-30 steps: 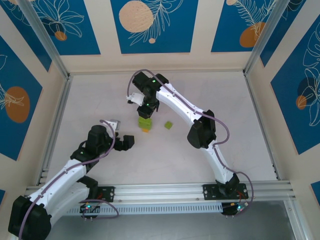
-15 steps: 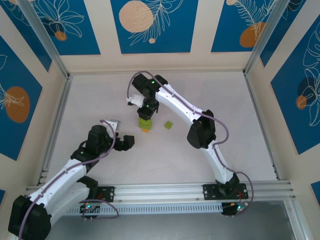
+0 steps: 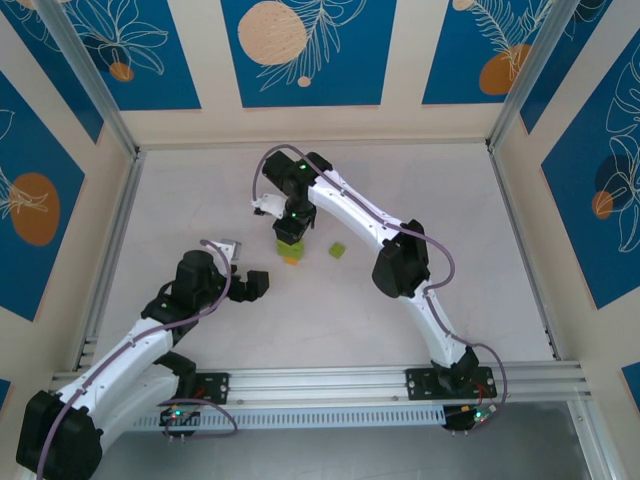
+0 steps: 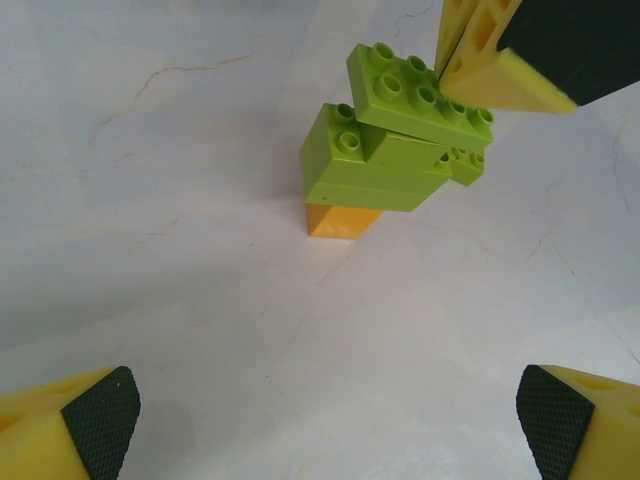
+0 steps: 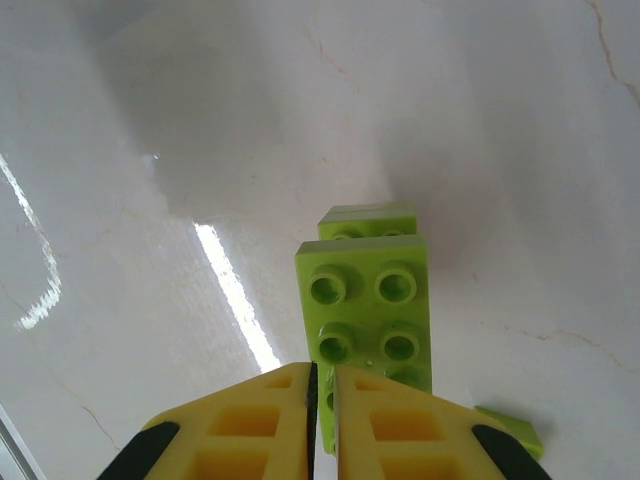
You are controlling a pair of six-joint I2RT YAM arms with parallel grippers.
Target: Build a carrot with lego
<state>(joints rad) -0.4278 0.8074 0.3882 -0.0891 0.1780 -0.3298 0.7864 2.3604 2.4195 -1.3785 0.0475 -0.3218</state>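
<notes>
The carrot (image 3: 290, 250) stands mid-table, a stack of lime-green lego on one orange brick (image 4: 340, 220). In the left wrist view its top long green brick (image 4: 420, 95) sits skewed over the green cluster. My right gripper (image 3: 291, 228) is nearly shut, its tips resting on the near end of that top brick (image 5: 365, 310), with nothing between the fingers (image 5: 250, 420). My left gripper (image 3: 242, 266) stands open at the lower left of the stack, apart from it and facing it. Its pads (image 4: 100, 420) are spread wide over bare table.
One loose lime-green brick (image 3: 338, 250) lies just right of the stack. A green corner (image 5: 515, 430) pokes out beside my right fingers. The white table (image 3: 200, 190) is walled on three sides, with a metal rail (image 3: 320, 382) at the near edge.
The right arm's wrist has shifted slightly toward the near side above the stack, staying nearly shut. The left arm and the bricks have not moved.
</notes>
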